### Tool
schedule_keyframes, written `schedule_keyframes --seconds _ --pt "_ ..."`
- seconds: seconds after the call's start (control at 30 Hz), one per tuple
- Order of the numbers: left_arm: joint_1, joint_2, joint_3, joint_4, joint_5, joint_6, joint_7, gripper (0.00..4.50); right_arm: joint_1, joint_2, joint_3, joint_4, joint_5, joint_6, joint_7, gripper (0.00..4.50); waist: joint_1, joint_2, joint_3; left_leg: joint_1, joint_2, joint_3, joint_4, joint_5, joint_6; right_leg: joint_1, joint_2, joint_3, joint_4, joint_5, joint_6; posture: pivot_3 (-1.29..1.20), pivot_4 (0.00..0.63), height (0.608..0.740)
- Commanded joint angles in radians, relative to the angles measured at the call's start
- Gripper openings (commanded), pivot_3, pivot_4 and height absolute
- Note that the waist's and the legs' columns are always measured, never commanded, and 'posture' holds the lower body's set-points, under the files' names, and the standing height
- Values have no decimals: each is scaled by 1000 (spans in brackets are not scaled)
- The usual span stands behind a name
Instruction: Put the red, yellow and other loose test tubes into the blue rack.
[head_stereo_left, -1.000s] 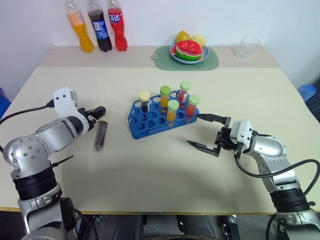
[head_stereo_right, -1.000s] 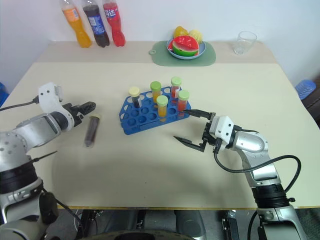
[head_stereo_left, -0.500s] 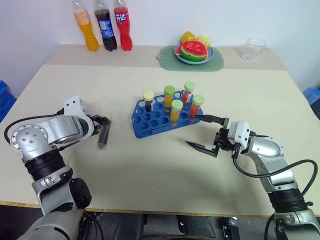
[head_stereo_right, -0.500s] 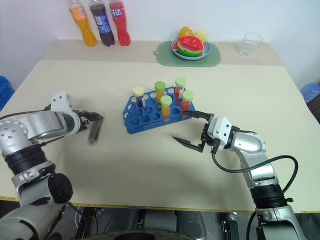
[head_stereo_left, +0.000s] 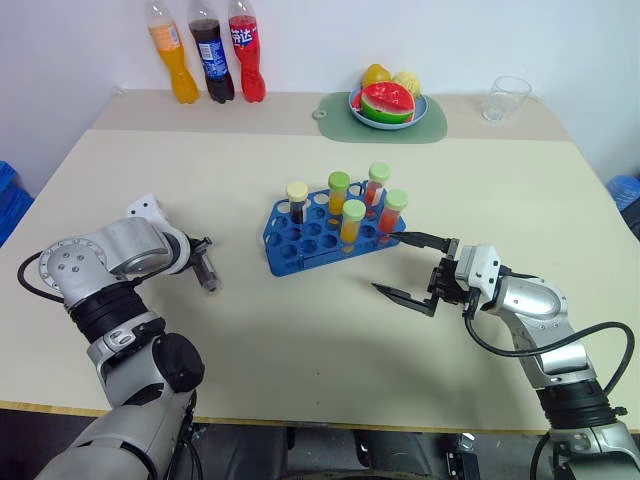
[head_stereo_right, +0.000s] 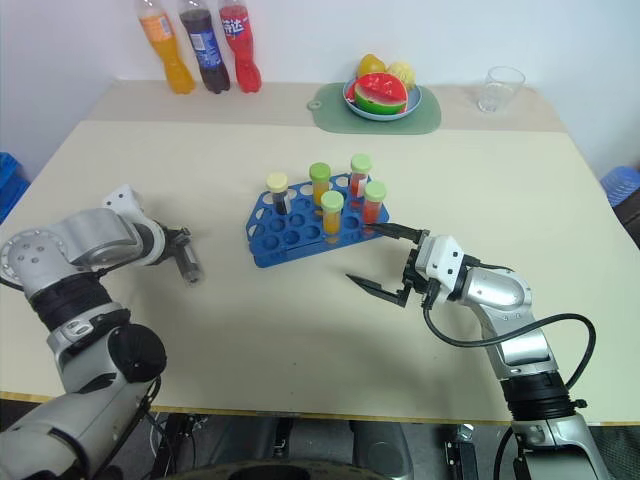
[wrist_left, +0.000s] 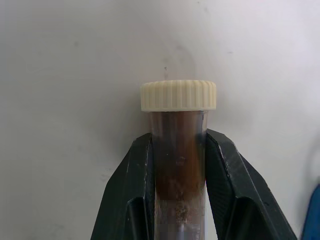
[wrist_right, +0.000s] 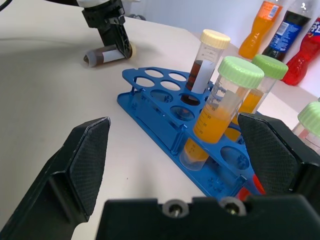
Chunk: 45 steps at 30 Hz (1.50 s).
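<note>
Brown tube (wrist_left: 179, 170) now pinched by left end effector (head_stereo_left: 204, 272); right end effector (head_stereo_left: 412, 268) stays spread.

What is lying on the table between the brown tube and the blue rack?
Nothing: in the left eye view, bare table separates brown tube from blue rack.

The left gripper (head_stereo_left: 207, 276) angles downward with its jaws clamped on a dark brown tube (wrist_left: 178, 165) lying on the desk (head_stereo_left: 300, 350), while the right gripper (head_stereo_left: 412, 268) is held level, pointing left, with its jaws spread wide and empty.
</note>
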Motion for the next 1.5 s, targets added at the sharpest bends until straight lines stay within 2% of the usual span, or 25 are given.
schedule_keyframes --seconds 0.03,0.1,0.13,0.17,0.23,0.3,0.4,0.53,0.63,0.8,0.93,1.23,1.5 --pt "25 60 -61 -165 -79 8 -165 802 -8 12 -5 -7 0 -17 -8 4500 0 -1 1 0 0 0 0 0 0 0 0 0 0 0 0 0 150 740" --pt "93 177 -198 -348 -58 -37 -458 802 -11 15 -5 -2 -2 -16 -8 4500 -9 -4 2 -1 0 0 0 1 -1 -1 0 0 0 0 0 0 150 740" --pt "131 200 -218 -446 -58 -137 -704 802 -13 17 -5 0 -3 -14 -9 4500 -10 -4 3 -2 1 1 -1 1 -2 -3 1 0 0 0 0 0 150 740" --pt "184 248 -258 -527 -8 -240 -869 802 -13 18 -5 1 -3 -12 -9 4500 -8 -4 2 -2 1 3 -2 1 -2 -3 1 1 0 0 0 0 150 740" --pt "262 324 -334 -587 74 -344 -1055 802 -14 20 -6 6 -4 -11 -11 4500 -6 -3 2 -2 1 6 -2 1 -3 -3 1 1 -1 0 -1 0 150 740" --pt "322 355 -438 -635 227 -543 -1209 802 -9 20 -6 18 -21 -11 -26 4500 -1 0 1 0 1 7 -2 1 -3 -1 1 1 -2 0 -1 0 150 740" --pt "369 258 -547 -612 440 -900 -1377 802 7 22 -10 47 -51 -20 -54 4500 7 -1 1 0 1 6 -2 0 1 2 1 1 -4 -2 -5 0 150 740" --pt "366 174 -669 -426 681 -1304 -1583 802 51 18 -37 39 -63 -7 -106 4500 3 -1 1 -1 1 7 0 -2 4 2 1 1 -6 -2 -5 0 150 740" --pt "344 108 -663 -289 660 -1446 -1743 802 102 17 -52 7 -74 -2 -150 4500 0 -1 1 0 1 7 0 -3 6 2 1 1 -5 -2 -4 0 150 740" --pt "310 60 -666 -94 620 -1551 -2003 802 190 37 -70 -66 -89 1 -232 4500 -1 -1 1 -1 2 7 0 -5 10 1 1 1 -4 0 -1 0 150 740" --pt "266 42 -656 8 586 -1541 -2130 802 241 51 -78 -111 -104 2 -291 4500 -1 -1 1 -1 2 7 1 -5 11 2 1 1 -4 0 -1 0 150 740" --pt "160 14 -688 257 683 -1608 -2249 802 325 83 -74 -166 -132 -9 -373 4500 -1 -1 1 0 2 6 2 -6 11 2 2 0 -2 0 -1 0 150 740" --pt "159 -19 -724 304 745 -1669 -2304 802 327 90 -66 -178 -139 1 -391 4500 -2 -1 1 0 2 6 2 -6 12 2 2 0 -2 0 0 0 150 740"
